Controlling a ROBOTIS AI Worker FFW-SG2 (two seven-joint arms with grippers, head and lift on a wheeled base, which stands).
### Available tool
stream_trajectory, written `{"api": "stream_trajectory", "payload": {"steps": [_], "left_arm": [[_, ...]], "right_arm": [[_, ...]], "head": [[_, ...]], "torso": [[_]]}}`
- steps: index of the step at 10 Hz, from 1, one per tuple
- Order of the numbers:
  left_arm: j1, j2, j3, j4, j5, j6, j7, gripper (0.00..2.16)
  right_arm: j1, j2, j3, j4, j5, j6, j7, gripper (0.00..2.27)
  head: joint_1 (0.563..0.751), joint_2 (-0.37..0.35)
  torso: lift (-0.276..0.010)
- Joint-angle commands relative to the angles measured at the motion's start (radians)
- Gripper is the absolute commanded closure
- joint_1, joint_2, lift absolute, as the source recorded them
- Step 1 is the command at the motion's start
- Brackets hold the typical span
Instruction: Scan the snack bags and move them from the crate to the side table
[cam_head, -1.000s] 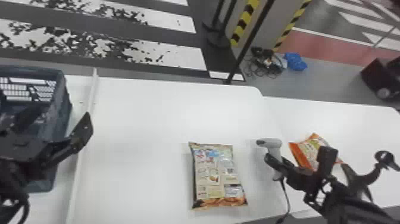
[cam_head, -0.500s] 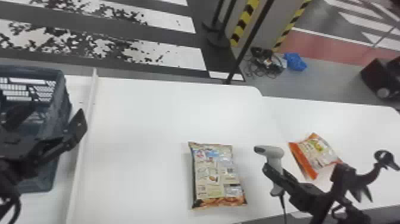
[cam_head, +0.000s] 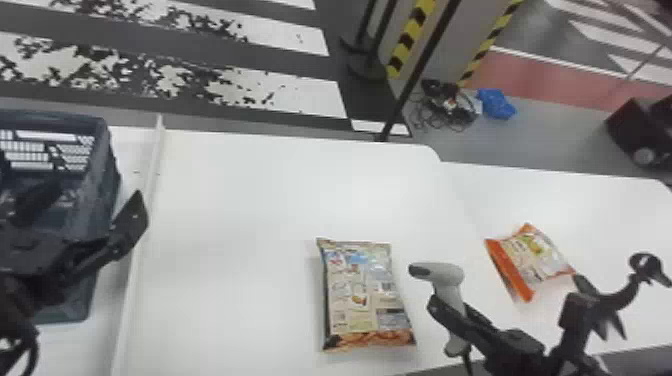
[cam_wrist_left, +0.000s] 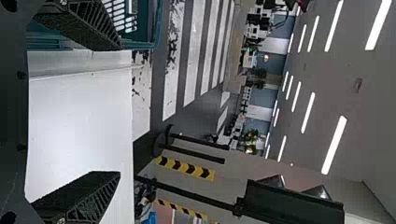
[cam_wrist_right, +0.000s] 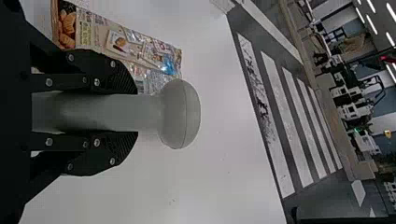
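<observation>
Just left of right gripper (cam_head: 451, 306) pinching scanner (cam_head: 445, 275), snack bag (cam_head: 365, 300) flat on table (cam_head: 240, 215); left gripper (cam_head: 95, 192) spread

Left arm (cam_head: 12, 305) showing black, dark cable (cam_head: 34, 345) looping beside it. Left gripper (cam_head: 94, 192) wearing black, tapering fingers (cam_wrist_left: 79, 186), slanted ribs (cam_wrist_left: 95, 203) lining their sides. Right gripper (cam_head: 451, 304) showing black linkage bars (cam_wrist_right: 65, 82), round silvery screws (cam_wrist_right: 97, 143) studding them, fine ridges (cam_wrist_right: 127, 77) texturing curved fingertips.
</observation>
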Motion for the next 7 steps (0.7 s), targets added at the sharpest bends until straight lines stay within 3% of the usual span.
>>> {"api": "stream_trajectory", "payload": {"steps": [1,7], "left_arm": [[0.004,-0.002,-0.002,-0.005,0.0,0.001,0.0,0.04],[0.032,-0.003,-0.005,-0.024,-0.011,-0.002,-0.001,0.04]], "right_arm": [[0.022,-0.001,0.009,-0.028,-0.005,0.015,0.016,2.13],[-0.017,-0.015,0.133,0.069,0.093,-0.031,0.015,2.14]], "head": [[0.695,-0.35],[0.695,-0.331]], "torso": [[-0.087],[-0.087]]}}
